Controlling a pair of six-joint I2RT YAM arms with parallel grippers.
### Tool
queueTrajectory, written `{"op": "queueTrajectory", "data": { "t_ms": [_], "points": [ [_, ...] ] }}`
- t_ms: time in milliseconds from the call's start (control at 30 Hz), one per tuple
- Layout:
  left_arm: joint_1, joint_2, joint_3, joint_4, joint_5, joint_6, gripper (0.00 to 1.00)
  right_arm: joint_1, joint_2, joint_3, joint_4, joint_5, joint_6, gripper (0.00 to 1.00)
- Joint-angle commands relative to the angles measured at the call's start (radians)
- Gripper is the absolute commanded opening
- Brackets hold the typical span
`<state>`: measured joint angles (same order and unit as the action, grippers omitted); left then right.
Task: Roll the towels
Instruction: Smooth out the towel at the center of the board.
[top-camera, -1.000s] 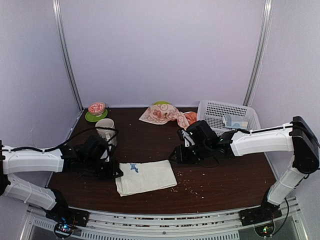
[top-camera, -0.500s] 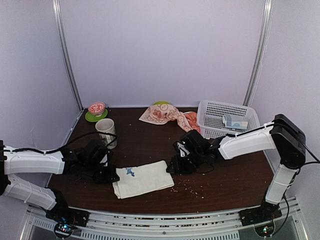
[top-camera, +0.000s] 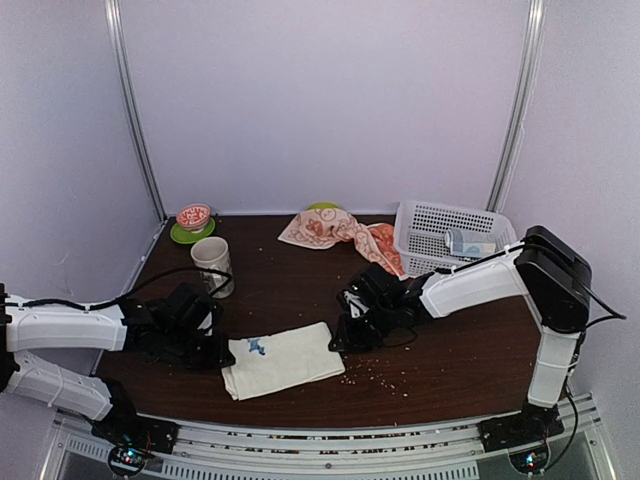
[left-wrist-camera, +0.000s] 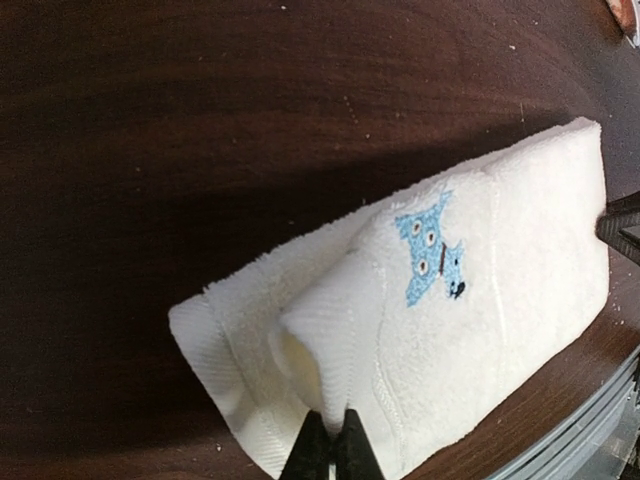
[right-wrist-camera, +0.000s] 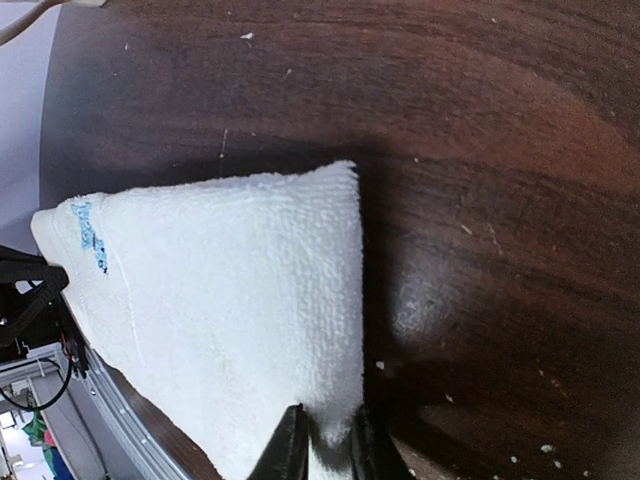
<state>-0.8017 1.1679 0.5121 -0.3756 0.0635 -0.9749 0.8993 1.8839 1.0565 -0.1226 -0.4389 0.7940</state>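
A plain cream-white towel (top-camera: 285, 358) with a small blue figure lies folded near the table's front edge. My left gripper (top-camera: 222, 352) is shut on a raised fold at its left end, and the left wrist view shows the cloth (left-wrist-camera: 480, 300) pinched between the closed tips of the left gripper (left-wrist-camera: 330, 440). My right gripper (top-camera: 338, 340) sits at the towel's right edge. In the right wrist view, the right gripper (right-wrist-camera: 325, 440) has its fingers closing on the middle of the cloth's right edge. The peach-orange rabbit towel (top-camera: 335, 230) lies crumpled at the back, untouched.
A white basket (top-camera: 440, 220) at the back right holds a pale blue-white packet (top-camera: 470, 244). A mug (top-camera: 212, 262) stands behind my left arm. A red bowl (top-camera: 193, 215) rests on a green saucer at the back left. Crumbs (top-camera: 380, 375) dot the table right of the towel.
My right gripper has moved left and down to the towel's right edge and its jaws have narrowed onto the middle of that edge. The towel has bunched slightly leftward; the left gripper keeps its hold.
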Motion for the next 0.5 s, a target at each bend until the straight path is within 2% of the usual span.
{"op": "queueTrajectory", "data": {
  "t_ms": [0,67,267,467],
  "points": [
    [0.004,-0.002,-0.013,0.004,-0.013,0.004,0.00,0.013,0.028,0.034,-0.016,-0.011,-0.007,0.09],
    [0.004,0.000,-0.007,0.006,-0.013,0.010,0.00,0.011,0.020,0.025,-0.013,0.012,-0.002,0.00],
    [0.003,0.049,0.062,0.029,0.007,0.070,0.00,0.009,-0.117,-0.007,-0.135,0.263,-0.038,0.00],
    [0.000,0.208,0.190,0.091,0.067,0.130,0.00,0.006,-0.242,-0.050,-0.249,0.433,-0.053,0.00]
  ]
}}
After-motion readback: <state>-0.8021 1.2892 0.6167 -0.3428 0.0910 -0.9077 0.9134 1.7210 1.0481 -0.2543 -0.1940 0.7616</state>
